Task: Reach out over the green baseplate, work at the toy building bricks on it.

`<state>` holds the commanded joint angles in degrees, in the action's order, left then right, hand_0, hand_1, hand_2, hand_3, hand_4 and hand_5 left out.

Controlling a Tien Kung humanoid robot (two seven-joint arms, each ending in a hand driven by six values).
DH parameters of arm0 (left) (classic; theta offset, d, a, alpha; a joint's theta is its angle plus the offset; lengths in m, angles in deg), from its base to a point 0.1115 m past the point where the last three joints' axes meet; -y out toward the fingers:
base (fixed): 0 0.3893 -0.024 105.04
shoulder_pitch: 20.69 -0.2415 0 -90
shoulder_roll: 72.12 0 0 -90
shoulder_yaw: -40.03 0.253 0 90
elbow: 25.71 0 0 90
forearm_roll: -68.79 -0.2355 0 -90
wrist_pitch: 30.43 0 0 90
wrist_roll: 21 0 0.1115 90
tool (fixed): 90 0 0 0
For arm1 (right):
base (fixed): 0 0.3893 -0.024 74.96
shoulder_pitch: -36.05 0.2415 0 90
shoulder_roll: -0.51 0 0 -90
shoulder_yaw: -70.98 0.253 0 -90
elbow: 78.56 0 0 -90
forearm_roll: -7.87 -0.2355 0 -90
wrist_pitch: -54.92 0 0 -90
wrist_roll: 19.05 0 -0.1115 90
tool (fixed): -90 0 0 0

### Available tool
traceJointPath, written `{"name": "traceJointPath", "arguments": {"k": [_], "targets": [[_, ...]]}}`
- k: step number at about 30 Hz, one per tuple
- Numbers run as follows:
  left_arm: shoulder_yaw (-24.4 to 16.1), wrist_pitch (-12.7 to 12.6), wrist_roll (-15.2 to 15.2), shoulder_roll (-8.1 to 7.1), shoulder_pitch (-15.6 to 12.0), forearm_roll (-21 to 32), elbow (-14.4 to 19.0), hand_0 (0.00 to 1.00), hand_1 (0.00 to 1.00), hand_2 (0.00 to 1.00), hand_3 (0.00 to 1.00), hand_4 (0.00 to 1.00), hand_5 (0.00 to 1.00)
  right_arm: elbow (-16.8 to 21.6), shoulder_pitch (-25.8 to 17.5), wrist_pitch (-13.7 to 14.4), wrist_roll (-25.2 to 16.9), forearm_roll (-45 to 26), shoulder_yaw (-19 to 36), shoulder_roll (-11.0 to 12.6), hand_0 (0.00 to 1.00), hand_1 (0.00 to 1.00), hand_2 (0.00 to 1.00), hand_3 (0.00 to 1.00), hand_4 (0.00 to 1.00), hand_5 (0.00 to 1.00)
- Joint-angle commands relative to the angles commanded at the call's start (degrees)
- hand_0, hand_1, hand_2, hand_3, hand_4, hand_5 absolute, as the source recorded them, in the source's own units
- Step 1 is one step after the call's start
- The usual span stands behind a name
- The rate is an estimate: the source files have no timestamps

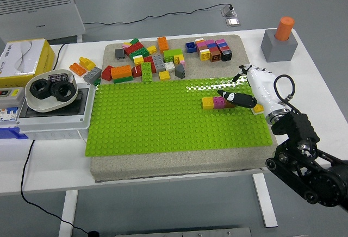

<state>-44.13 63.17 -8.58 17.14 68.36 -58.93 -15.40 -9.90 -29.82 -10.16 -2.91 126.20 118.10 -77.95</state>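
Note:
A green baseplate [163, 123] lies on a beige mat. On its right part stands a short row of a yellow brick [207, 103], a pink brick [218, 102] and a brown brick [229, 103]. My right hand [232, 87], white with black fingertips, reaches in from the right. Its fingers are spread and one long finger [239, 99] lies over the brown brick. It holds nothing. A small yellow brick [259, 108] shows just under the hand. The left arm is out of view.
Several loose bricks [147, 63] lie on the mat behind the baseplate, with a neater group [209, 49] at the back right. A grey block with an orange peg [279, 44] stands far right. A white bowl of black nuts [49, 91] sits on a switch box at left.

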Motion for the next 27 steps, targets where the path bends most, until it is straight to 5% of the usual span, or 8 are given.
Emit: {"name": "traceJointPath", "arguments": {"k": [27], "targets": [[-0.72, 0.19, 0.05, -0.15, 0.09, -1.52, 0.00, 0.740, 0.658, 0.644, 0.590, 0.585, 0.236, -10.13, 3.29, -0.17, 0.34, -3.43, -7.34, -2.53, 0.829, 0.827, 0.861, 0.547, 0.968, 0.745]]}}
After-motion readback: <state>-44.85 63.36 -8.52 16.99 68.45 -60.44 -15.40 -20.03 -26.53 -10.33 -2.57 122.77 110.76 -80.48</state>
